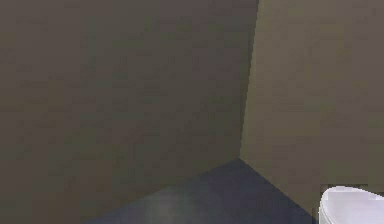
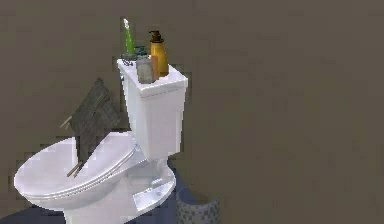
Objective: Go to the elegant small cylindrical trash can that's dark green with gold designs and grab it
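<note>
Olive-brown walls, flat and matte, meet in a corner right of the forward view's middle. Below them lies a wedge of smooth dark blue floor. At that view's lower right corner curves the glossy white rim of a toilet. In the arm side view the toilet stands left of middle. Its broad oval bowl is at the far left, smooth and white. Above the seat a flat grey panel with a cross-hatched, woven-looking surface leans tilted against the left side of the boxy tank. On the tank's lid, from left to right, stand a thin green upright item, a low grey container and an amber bottle with a narrow pump top. Just right of the toilet's base, at the bottom edge, stands the trash can. It is a small dark cylinder with a pale speckled pattern on its wall, and its lower part is cut off by the edge. I cannot tell where it lies relative to the gripper's jaws, nor what state the jaws are in. Bare wall fills the right side.
</note>
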